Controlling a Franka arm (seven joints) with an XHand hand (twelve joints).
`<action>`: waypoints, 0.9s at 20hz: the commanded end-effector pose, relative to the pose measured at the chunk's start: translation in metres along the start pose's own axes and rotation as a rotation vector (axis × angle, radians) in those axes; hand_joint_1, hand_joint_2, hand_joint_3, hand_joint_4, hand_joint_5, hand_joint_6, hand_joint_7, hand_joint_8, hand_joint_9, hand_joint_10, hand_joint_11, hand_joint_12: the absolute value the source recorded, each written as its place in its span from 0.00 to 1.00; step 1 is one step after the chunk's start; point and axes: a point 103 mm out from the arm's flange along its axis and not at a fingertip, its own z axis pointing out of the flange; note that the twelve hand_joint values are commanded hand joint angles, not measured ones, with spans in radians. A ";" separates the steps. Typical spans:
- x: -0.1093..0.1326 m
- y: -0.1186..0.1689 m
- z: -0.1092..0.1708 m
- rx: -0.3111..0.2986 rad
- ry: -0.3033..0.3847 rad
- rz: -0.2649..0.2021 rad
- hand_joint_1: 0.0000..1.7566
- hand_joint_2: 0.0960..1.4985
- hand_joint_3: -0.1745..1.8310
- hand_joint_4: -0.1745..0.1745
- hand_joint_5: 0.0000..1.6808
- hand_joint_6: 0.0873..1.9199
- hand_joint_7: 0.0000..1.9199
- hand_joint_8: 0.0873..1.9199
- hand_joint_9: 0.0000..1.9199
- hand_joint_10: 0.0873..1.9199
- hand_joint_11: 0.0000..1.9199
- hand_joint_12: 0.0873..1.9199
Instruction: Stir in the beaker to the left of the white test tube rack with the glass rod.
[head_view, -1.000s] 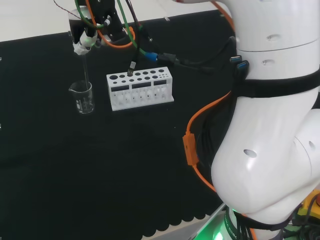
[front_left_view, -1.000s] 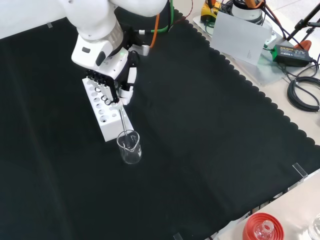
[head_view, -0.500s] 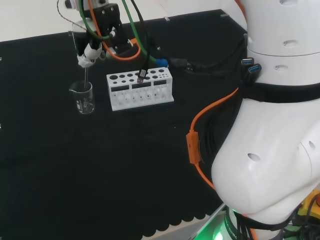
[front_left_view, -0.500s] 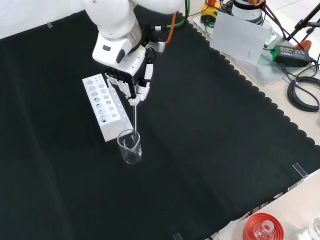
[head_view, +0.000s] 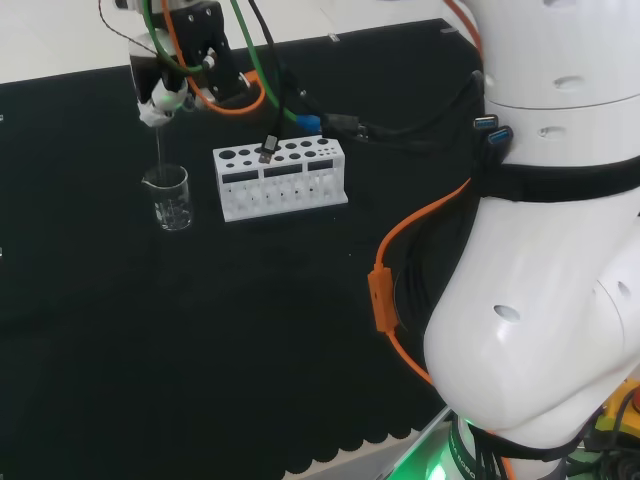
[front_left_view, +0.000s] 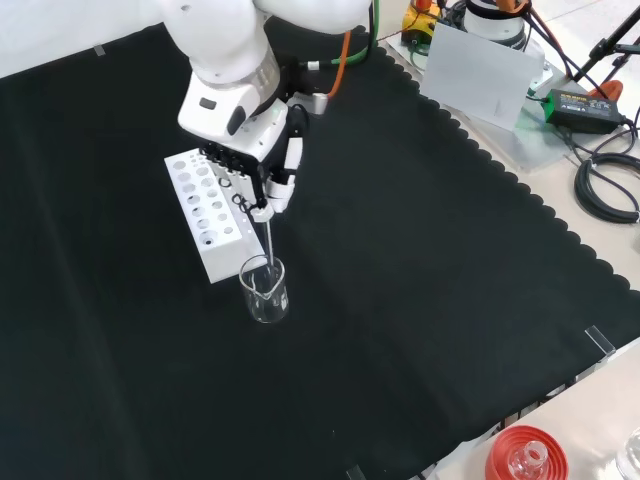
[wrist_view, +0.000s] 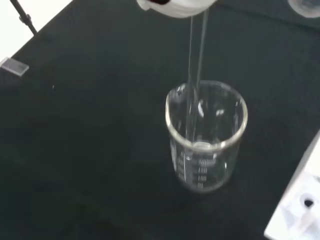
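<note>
- Black cloth (front_left_view: 420, 250) covers the bench.
- White test tube rack (head_view: 280, 178) stands on it — in the head view just right of the beaker.
- The hand (front_left_view: 262, 165) hangs above the beaker, its fingers curled round the top of the glass rod (front_left_view: 268, 238).
- Beaker (head_view: 170, 197) — clear glass, upright on the cloth; in the wrist view the rod's lower end stands inside it, near the spout side.

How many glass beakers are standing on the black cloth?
1. A clear glass beaker stands just beside one end of the white test tube rack, with the thin glass rod dipping into it.
</note>
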 end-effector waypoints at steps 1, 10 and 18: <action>-0.012 0.018 -0.006 -0.005 -0.001 0.000 0.76 0.67 0.00 0.00 0.84 0.00 0.81 0.09 0.93 0.10 0.82 0.34; -0.022 0.019 -0.006 0.006 0.000 0.004 0.76 0.67 0.00 0.00 0.84 0.00 0.81 0.09 0.92 0.10 0.82 0.34; -0.025 -0.002 -0.009 0.004 -0.003 0.022 0.76 0.67 0.00 0.00 0.84 0.00 0.81 0.09 0.92 0.10 0.82 0.34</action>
